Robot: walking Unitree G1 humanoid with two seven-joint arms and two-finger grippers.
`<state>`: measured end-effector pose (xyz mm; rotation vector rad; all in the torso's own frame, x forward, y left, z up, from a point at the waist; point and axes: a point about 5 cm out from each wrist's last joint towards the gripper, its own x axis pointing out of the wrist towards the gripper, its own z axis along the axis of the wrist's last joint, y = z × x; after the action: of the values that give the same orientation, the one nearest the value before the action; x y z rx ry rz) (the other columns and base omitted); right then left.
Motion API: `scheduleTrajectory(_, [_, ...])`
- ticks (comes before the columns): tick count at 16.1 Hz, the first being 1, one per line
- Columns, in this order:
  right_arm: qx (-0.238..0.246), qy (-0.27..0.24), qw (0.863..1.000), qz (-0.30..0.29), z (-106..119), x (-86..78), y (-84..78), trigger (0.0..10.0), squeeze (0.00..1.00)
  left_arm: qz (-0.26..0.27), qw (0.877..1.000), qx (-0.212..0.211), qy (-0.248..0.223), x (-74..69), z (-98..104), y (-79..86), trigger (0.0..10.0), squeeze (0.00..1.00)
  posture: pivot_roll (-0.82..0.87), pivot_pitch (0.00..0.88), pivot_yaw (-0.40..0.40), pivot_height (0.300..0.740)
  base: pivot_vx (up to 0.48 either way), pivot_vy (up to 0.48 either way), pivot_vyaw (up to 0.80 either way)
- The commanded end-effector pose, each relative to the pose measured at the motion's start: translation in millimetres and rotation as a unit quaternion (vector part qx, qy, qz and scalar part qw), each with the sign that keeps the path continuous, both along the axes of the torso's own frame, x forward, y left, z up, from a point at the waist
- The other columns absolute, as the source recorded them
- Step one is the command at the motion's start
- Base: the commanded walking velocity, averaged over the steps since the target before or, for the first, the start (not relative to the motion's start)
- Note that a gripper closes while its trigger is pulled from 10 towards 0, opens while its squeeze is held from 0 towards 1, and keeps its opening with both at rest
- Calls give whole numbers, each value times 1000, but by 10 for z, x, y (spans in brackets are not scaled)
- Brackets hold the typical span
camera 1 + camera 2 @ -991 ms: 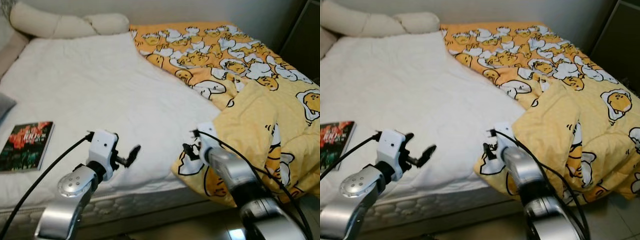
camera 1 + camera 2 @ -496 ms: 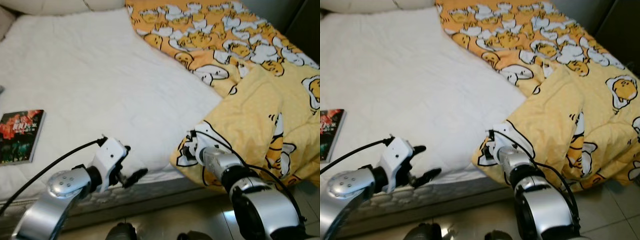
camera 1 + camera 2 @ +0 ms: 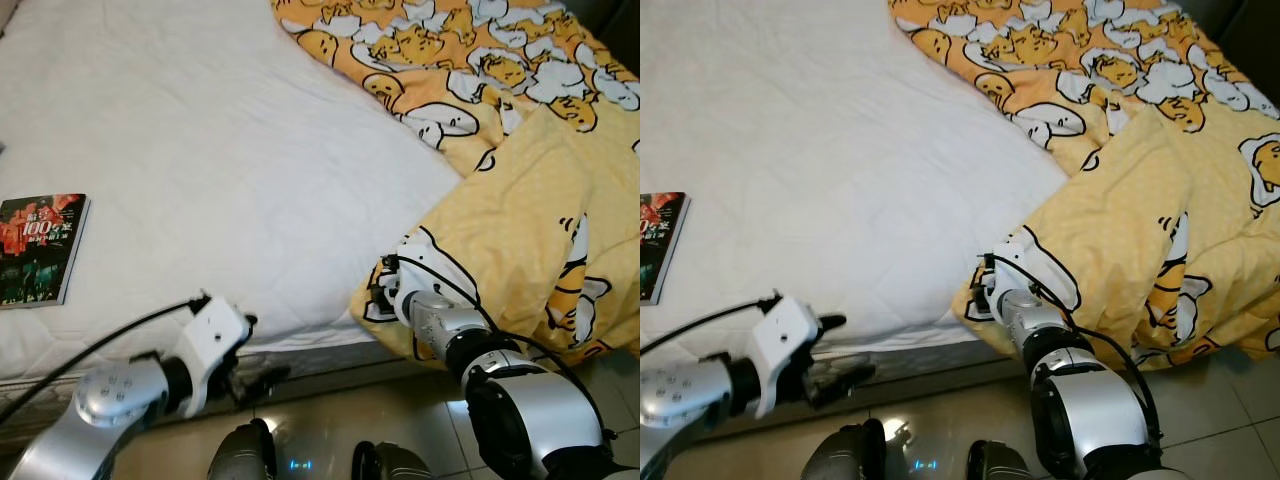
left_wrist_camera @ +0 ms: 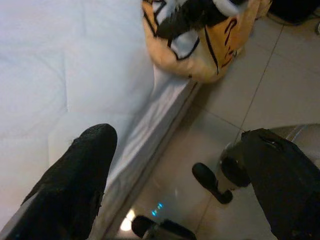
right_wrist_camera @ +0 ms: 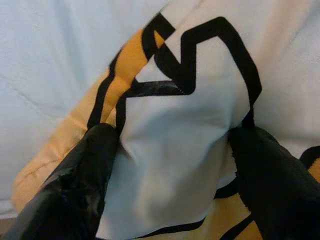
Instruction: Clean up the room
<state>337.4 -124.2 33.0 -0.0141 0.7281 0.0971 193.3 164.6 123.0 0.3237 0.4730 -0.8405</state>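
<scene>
Now our right gripper (image 5: 167, 165) reaches forward, fingers open astride the yellow egg-print quilt (image 3: 520, 240) at the white mattress (image 3: 220, 170) edge. Our left gripper (image 4: 180, 170) hangs low beside the mattress, fingers spread apart.

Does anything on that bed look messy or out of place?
Yes. The yellow duvet is bunched on one side, its corner spilling over the mattress edge where the right gripper's open fingers straddle it. A book lies loose on the white sheet.

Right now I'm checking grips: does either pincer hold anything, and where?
The right pincer straddles the yellow blanket's folded corner at the bed's edge; the left pincer holds nothing.
</scene>
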Motion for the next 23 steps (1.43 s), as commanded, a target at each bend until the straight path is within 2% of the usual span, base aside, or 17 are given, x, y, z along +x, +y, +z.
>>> scheduleTrajectory(1, [-7, 13, 1000, -5, -50, -38, -35, 5804, 0, -5, 1000, 5, 1, -42, 15, -7, 10000, 0, 192, 259, -40, 740, 0, 0, 0])
scheduleTrajectory(2, [-8, 12, 1000, -6, -51, -38, -37, 4941, 0, -4, 1000, 6, 1, -48, 13, -7, 10000, 0, 194, 260, -44, 740, 0, 0, 0])
scheduleTrajectory(3, [-11, 13, 1000, -2, -62, -47, -30, 3569, 0, -3, 1000, 5, 3, -59, 14, -19, 10000, 0, 197, 258, -49, 740, 0, 0, 0])
scheduleTrajectory(4, [-13, 15, 1000, 1, -73, -57, -25, 3412, 0, -3, 1000, 4, 4, -70, 12, -34, 10000, 0, 197, 259, -53, 740, 0, 0, 0])
scheduleTrajectory(5, [-13, 15, 1000, 1, -77, -60, -23, 2627, 0, -3, 1000, 4, 5, -78, 8, -36, 10000, 0, 193, 261, -57, 740, 0, 0, 0])
scheduleTrajectory(6, [-11, 17, 1000, 1, -78, -62, -16, 0, 0, -3, 1000, 3, 9, -106, -17, -46, 10000, 0, 176, 260, -65, 740, 0, 0, 0])
scheduleTrajectory(9, [-10, 16, 1000, 4, -69, -54, -36, 0, 0, -5, 1000, -1, 13, -118, -54, -95, 10000, 0, 160, 259, -71, 740, 0, 0, 0])
scheduleTrajectory(17, [1, 11, 1000, -1, -53, -39, -127, 0, 0, -18, 1000, -3, 5, 9, -37, -185, 10000, 0, 126, 229, -39, 740, 0, 0, 0])
scheduleTrajectory(23, [9, -6, 1000, 17, 17, 16, -140, 0, 0, -29, 1000, 0, 9, 83, -59, -163, 10000, 0, 105, 218, -29, 740, 0, 0, 0])
